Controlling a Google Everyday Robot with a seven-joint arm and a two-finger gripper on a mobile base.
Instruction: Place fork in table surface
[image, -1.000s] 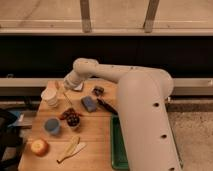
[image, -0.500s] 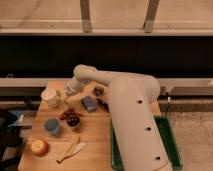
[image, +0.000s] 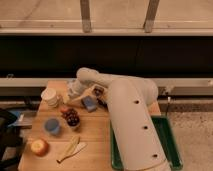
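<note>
I can't make out the fork anywhere from here. My gripper (image: 73, 93) sits low over the far left part of the desk (image: 95, 137), just beside the white cup (image: 50, 97); what it grips, or how wide it stands, I cannot tell. Near it lie a blue block (image: 89, 103), dark grapes (image: 71, 117), a blue bowl (image: 52, 125), an apple (image: 39, 147) and pale banana-like pieces (image: 71, 148). The green tray (image: 172, 145) lies right.

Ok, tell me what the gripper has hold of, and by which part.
Cannot be told. The gripper is low over the table surface beside the white cup; no fork shows in it.
</note>
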